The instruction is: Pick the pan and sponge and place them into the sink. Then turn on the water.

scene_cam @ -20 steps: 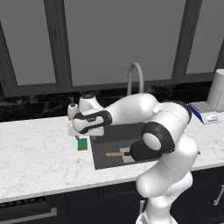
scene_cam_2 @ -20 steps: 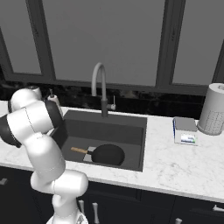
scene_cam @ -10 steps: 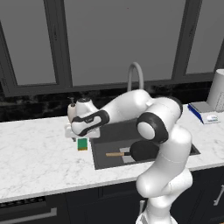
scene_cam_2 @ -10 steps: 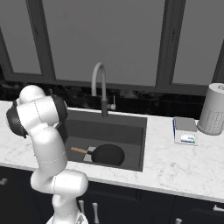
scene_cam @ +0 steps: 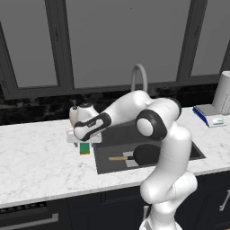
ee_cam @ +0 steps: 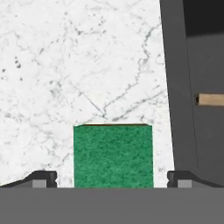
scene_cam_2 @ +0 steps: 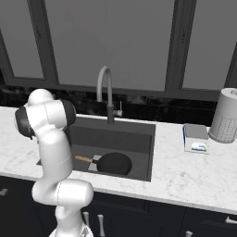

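The sponge (scene_cam: 85, 148), green on top, lies flat on the white marble counter just left of the sink (scene_cam: 134, 134). My gripper (scene_cam: 83, 137) hangs right above it, pointing down, open. In the hand view the sponge (ee_cam: 113, 156) sits between the two fingertips (ee_cam: 43, 178), which stand wide on either side without touching it. The black pan (scene_cam: 146, 154) rests on the basin floor, its wooden handle (scene_cam: 117, 158) pointing left. From the right base view the pan (scene_cam_2: 113, 163) lies in the sink (scene_cam_2: 115, 134). The faucet (scene_cam: 139, 74) shows no water.
A beige soap dispenser (scene_cam: 74, 114) stands on the counter just behind my hand. A paper towel roll (scene_cam_2: 225, 115) and a small box (scene_cam_2: 195, 138) sit right of the basin. The sink's edge (ee_cam: 177, 87) runs close beside the sponge.
My hand has come down and slightly left over the sponge, still open. The pan and sponge have not moved.
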Robot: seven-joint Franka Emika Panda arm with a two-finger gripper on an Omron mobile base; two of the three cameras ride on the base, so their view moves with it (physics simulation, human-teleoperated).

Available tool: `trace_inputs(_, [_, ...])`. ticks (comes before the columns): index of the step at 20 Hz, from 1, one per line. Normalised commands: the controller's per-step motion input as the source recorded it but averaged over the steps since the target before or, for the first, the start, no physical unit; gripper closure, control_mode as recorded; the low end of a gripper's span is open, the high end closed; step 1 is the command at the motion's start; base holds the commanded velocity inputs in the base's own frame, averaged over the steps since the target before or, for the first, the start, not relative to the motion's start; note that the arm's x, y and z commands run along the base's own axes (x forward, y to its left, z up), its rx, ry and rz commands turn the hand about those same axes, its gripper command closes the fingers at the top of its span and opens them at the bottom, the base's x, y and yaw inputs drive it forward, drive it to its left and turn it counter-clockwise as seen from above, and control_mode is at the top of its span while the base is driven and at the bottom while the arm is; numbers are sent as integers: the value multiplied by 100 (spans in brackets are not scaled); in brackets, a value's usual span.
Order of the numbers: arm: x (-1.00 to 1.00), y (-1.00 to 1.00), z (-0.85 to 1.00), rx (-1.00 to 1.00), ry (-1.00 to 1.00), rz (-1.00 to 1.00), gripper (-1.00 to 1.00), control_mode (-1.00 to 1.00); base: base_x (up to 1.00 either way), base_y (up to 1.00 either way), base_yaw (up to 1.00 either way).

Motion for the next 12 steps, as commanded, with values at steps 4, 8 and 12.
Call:
trace_inputs(4, [2, 3, -26, 0, 0, 0, -100, -100, 0, 0, 0])
trace_inputs(8, [0, 4, -19, 0, 0, 2, -100, -100, 0, 0, 0])
trace_inputs(12, [0, 1, -6, 0, 1, 0, 100, -100, 0, 0, 0])
